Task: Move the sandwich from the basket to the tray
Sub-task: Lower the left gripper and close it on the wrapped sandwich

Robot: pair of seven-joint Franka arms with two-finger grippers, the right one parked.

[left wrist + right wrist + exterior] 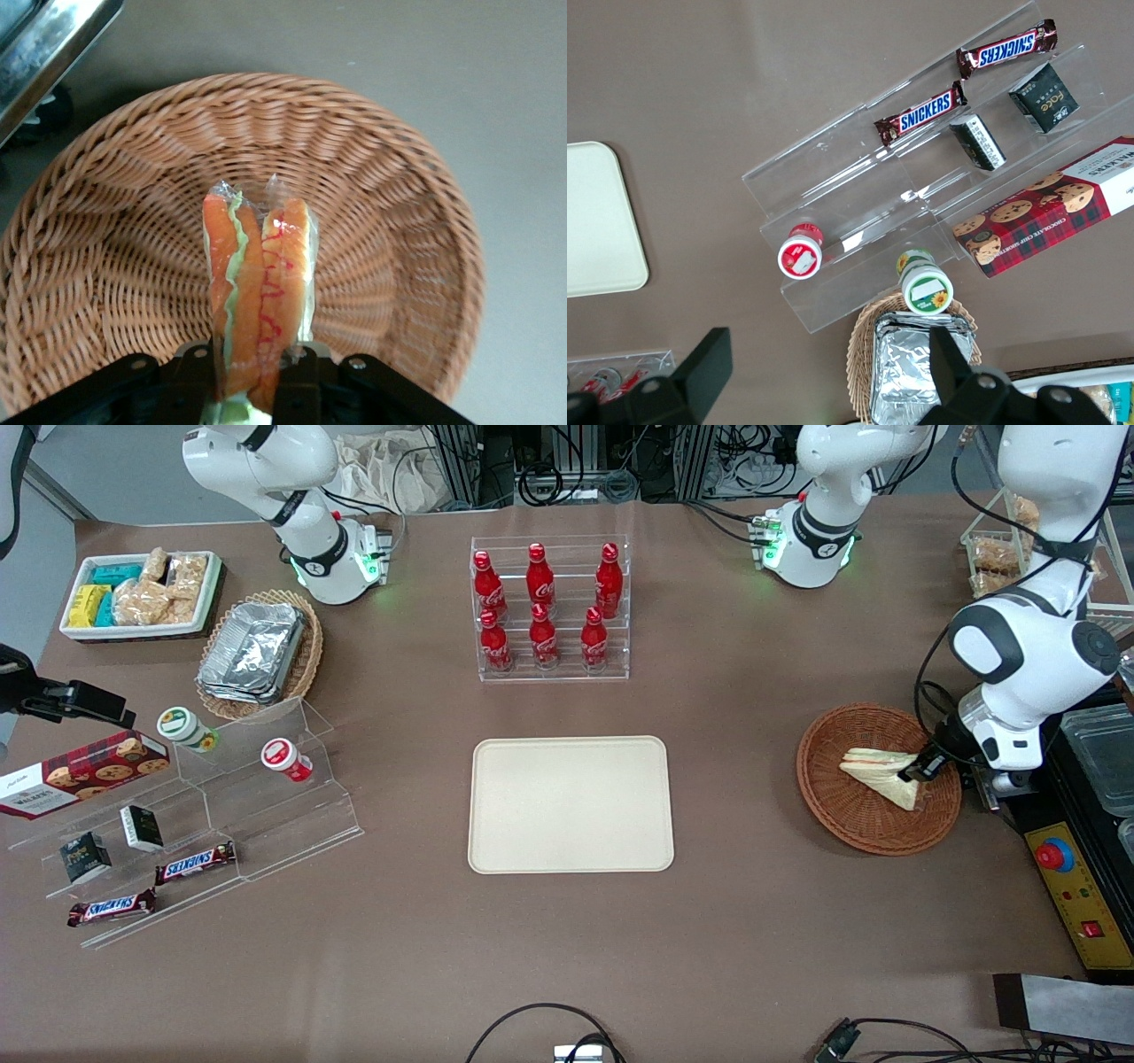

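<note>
wrist view, gripper (257, 376) fingers (197, 376) narrowed, clamping sandwich (257, 283) edge inside basket (106, 230)

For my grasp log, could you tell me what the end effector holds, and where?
The end effector grips the sandwich at one end, inside the basket.
</note>
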